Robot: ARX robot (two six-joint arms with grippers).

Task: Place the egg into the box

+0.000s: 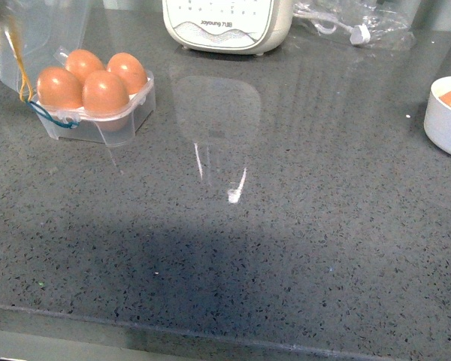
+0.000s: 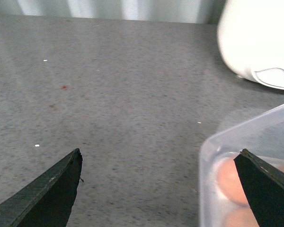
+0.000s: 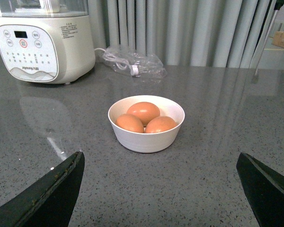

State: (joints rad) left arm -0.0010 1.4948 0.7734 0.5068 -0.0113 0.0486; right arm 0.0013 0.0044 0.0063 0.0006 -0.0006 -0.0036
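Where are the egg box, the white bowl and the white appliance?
egg box (image 1: 137,115), front view, clear tray wall.
white bowl (image 3: 146,141), right wrist view, outer wall.
white appliance (image 3: 27,49), right wrist view, control panel.

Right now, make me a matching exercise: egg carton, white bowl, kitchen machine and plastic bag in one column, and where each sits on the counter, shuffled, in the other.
Things:
1. egg carton
2. white bowl
3. kitchen machine
4. plastic bag

Places, seen from the front:
A. back, middle
B. right edge
C. left side
D. back, right

Pairs: 1-C, 2-B, 3-A, 4-D.
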